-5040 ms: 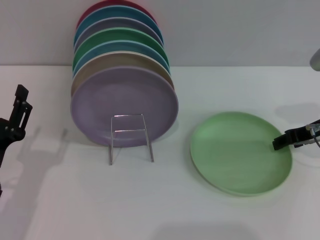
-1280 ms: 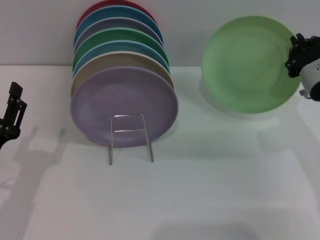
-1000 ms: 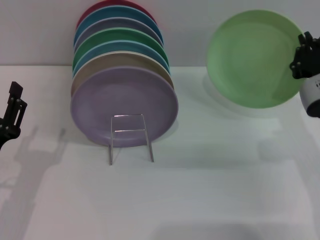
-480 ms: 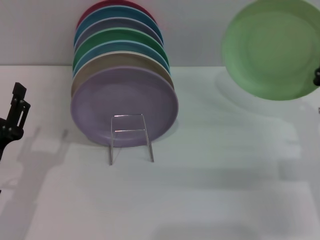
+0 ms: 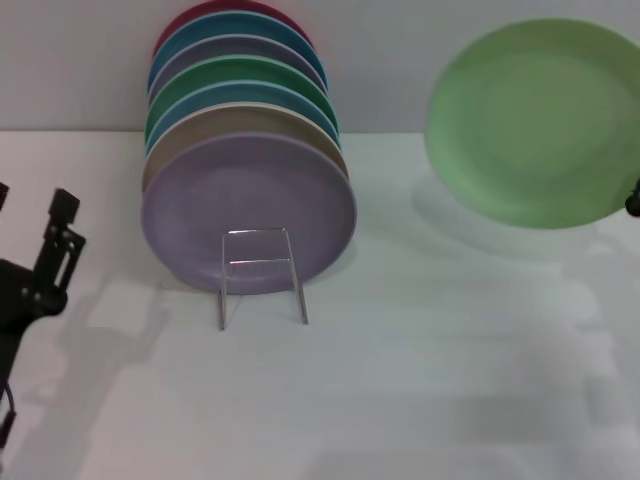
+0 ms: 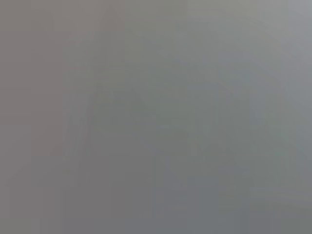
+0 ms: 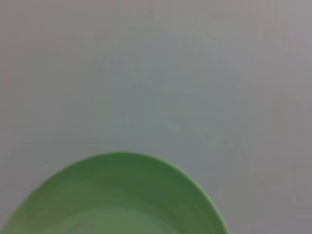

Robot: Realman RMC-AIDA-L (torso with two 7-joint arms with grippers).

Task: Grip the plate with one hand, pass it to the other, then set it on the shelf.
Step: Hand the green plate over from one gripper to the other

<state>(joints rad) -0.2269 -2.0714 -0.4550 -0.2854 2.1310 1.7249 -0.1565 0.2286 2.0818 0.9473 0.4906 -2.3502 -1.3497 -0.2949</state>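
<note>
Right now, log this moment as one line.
plate: lifted, tilted, at right gripper | left gripper: low left, empty | shelf: front slot free

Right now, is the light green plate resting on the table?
No, in the head view the plate hangs tilted in the air at the right, well above the white table, casting a shadow below it.

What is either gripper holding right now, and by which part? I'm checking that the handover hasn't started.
The light green plate is up off the table, held at its right rim by the right gripper. The left gripper holds nothing.
</note>
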